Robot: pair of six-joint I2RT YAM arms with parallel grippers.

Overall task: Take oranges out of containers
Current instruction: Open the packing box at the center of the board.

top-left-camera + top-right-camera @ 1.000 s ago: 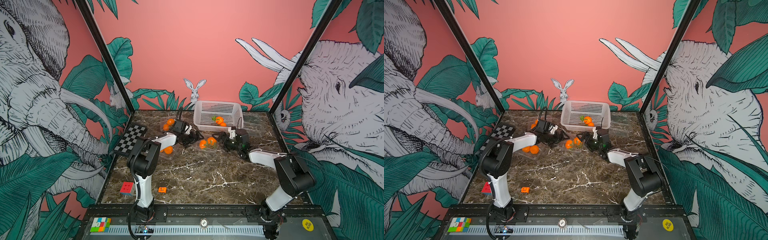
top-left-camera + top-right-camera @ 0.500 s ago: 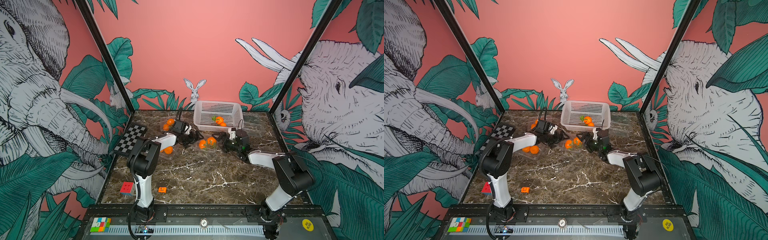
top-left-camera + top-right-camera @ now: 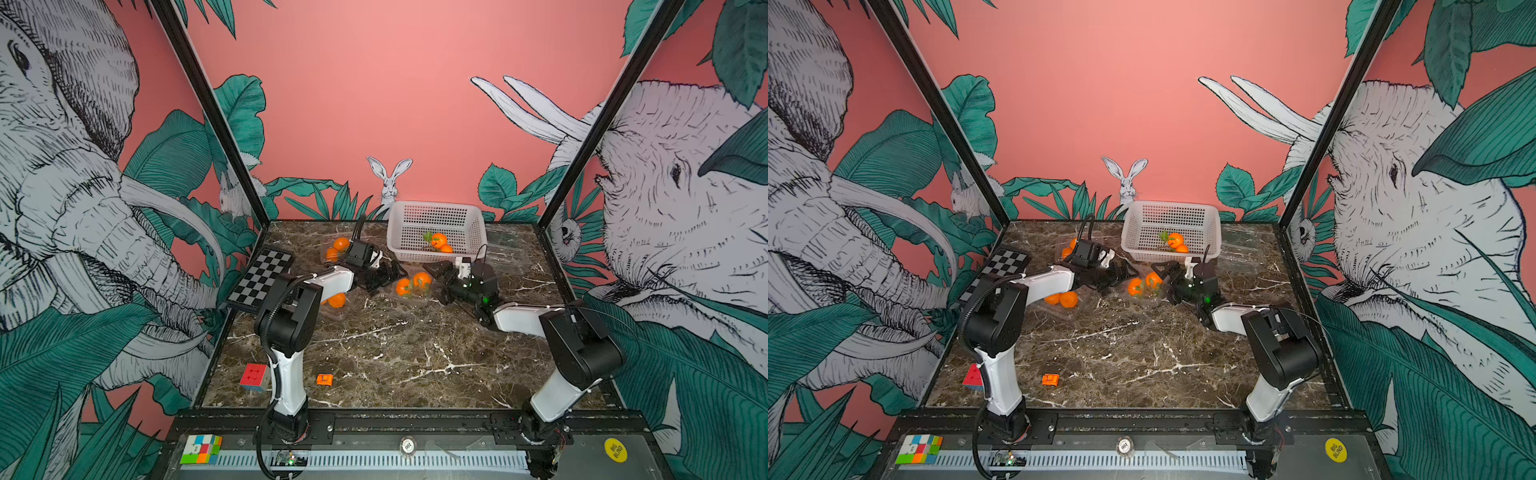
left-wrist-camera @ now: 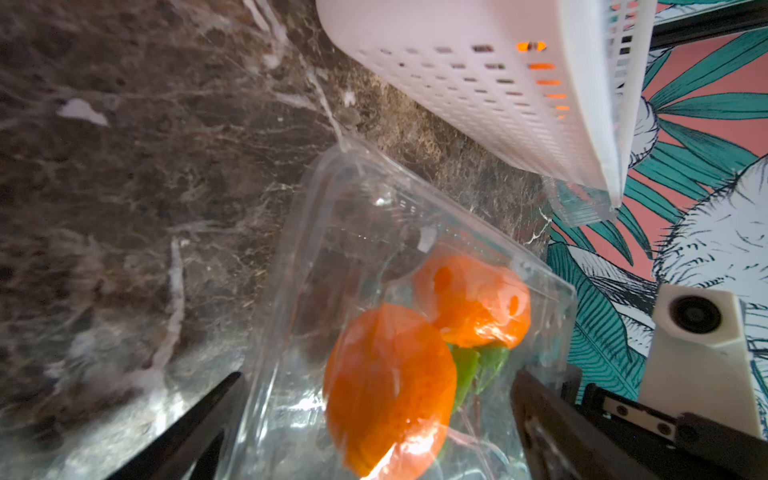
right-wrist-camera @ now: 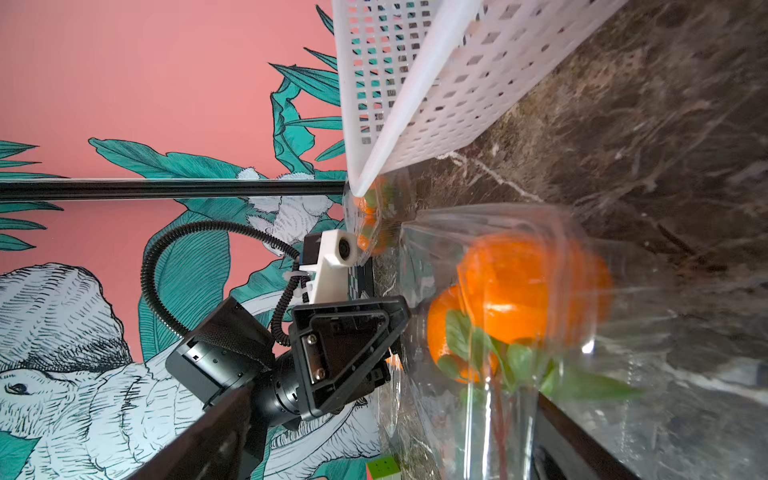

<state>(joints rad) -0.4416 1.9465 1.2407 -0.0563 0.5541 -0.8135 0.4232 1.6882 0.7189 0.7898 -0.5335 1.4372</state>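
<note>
A clear container [image 3: 415,296] [image 4: 332,232] lies mid-table in front of the basket, holding two oranges [image 3: 404,286] [image 3: 422,280] with green leaves. My left gripper [image 3: 388,277] [image 4: 378,374] is open at its left end, the box and near orange [image 4: 386,386] between its jaws. Facing it, my right gripper [image 3: 439,283] [image 5: 392,392] is open at the right end, the box wall [image 5: 478,415] between its jaws. Two other containers with oranges [image 3: 340,243] [image 3: 336,300] sit at the left.
A white perforated basket [image 3: 436,208] with oranges [image 3: 439,240] stands just behind the middle container. An empty clear box [image 3: 505,249] lies to its right. A checkerboard [image 3: 262,282], a red cube [image 3: 253,376] and a small orange block [image 3: 324,379] lie left and front.
My right gripper has moved a little to the left, closer onto the middle container's end. The left arm has stayed where it was.
</note>
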